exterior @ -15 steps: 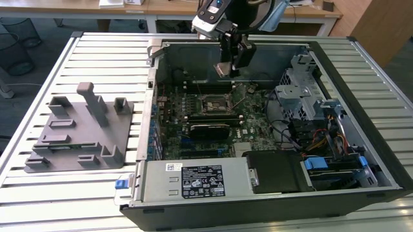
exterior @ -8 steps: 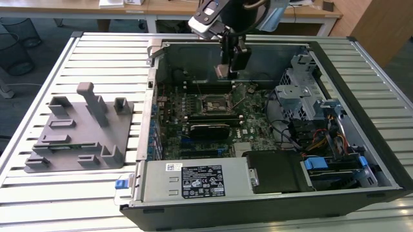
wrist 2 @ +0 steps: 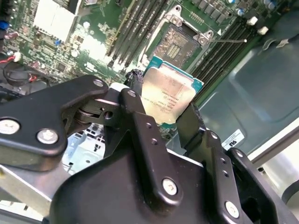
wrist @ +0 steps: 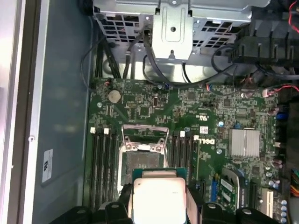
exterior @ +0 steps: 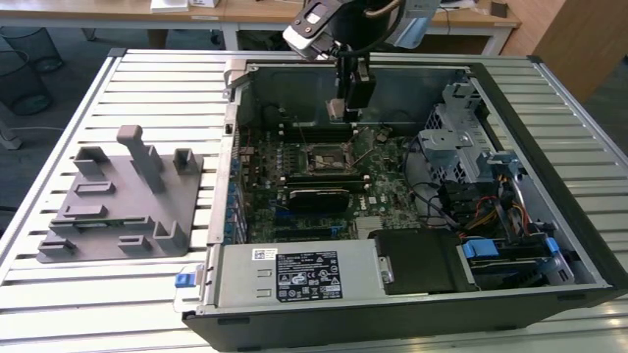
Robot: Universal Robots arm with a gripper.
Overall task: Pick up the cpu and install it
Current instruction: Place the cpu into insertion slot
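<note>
Grip: gripper (wrist 2: 164,106) closed on the cpu (wrist 2: 168,95) by opposite edges | Place: upper centre of exterior view, hanging clear above the open socket (exterior: 322,157) | Care: keep cpu level, descend straight, no sliding across socket | Alignment: corner match possibly off, hard to tell.
</note>
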